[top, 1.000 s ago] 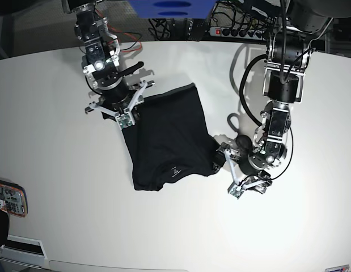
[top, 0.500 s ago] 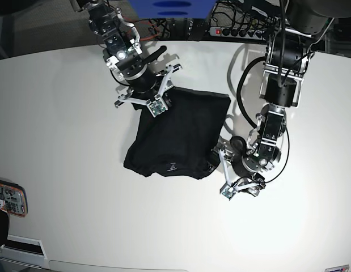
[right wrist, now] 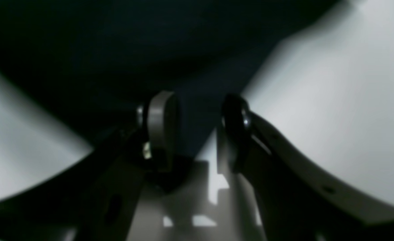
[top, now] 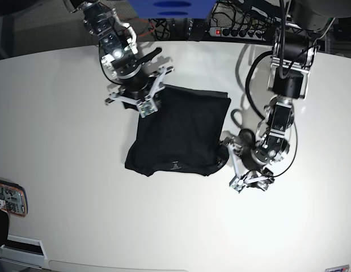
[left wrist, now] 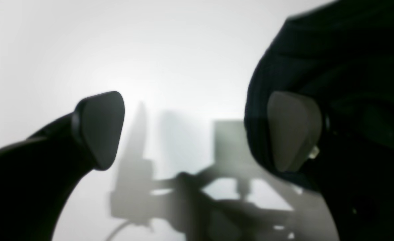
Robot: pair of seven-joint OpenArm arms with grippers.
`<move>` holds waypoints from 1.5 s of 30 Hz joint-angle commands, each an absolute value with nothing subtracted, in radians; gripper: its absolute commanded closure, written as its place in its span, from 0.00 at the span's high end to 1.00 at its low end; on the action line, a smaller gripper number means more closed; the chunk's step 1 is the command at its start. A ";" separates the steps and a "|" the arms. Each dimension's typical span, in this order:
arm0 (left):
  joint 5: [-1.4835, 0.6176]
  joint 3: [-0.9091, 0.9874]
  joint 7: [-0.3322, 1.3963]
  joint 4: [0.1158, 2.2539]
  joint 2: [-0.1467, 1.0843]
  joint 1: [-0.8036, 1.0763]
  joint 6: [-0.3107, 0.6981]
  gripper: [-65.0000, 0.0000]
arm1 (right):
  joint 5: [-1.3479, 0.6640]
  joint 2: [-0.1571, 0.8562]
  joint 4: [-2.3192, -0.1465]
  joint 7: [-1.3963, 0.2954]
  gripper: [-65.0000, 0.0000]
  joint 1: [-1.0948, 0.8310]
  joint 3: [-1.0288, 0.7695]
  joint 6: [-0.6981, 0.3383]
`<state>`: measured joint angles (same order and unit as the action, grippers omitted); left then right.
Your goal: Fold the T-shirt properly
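Observation:
The black T-shirt [top: 181, 130] lies folded into a rough rectangle on the white table [top: 62, 141], its small neck label [top: 175, 166] near the front edge. My right gripper [top: 140, 105] sits at the shirt's far left corner. In the right wrist view the right gripper [right wrist: 198, 129] has dark cloth of the T-shirt [right wrist: 150, 40] beyond its fingers, which stand part open. My left gripper [top: 231, 164] stands wide open beside the shirt's near right corner. In the left wrist view the left gripper [left wrist: 197, 132] holds nothing, with the T-shirt [left wrist: 351, 67] behind one pad [left wrist: 294, 130].
A red-cased device [top: 8, 198] lies at the table's left edge. A power strip [top: 237, 31] and cables run behind the far edge, next to a blue object [top: 169, 8]. A black cable loops from the left arm onto the table [top: 246, 85].
The right gripper moved to the right, then back a little left, and the cloth now lies squarer. The left gripper stayed open and shifted slightly by the shirt's right corner.

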<state>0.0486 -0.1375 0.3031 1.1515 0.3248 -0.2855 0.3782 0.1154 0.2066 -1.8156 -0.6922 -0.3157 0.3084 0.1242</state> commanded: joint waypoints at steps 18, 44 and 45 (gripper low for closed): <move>0.025 0.176 0.263 1.960 0.351 0.194 0.323 1.00 | 0.122 0.211 -1.854 0.004 0.35 -0.397 -0.027 0.125; 0.039 0.358 -1.069 1.612 0.323 0.707 0.321 1.00 | 0.188 0.142 -1.405 1.156 0.35 -0.694 -0.654 0.125; 0.039 0.358 -1.069 1.612 0.323 0.723 0.321 1.00 | 0.209 0.134 -1.394 1.152 0.35 -0.708 -0.674 0.125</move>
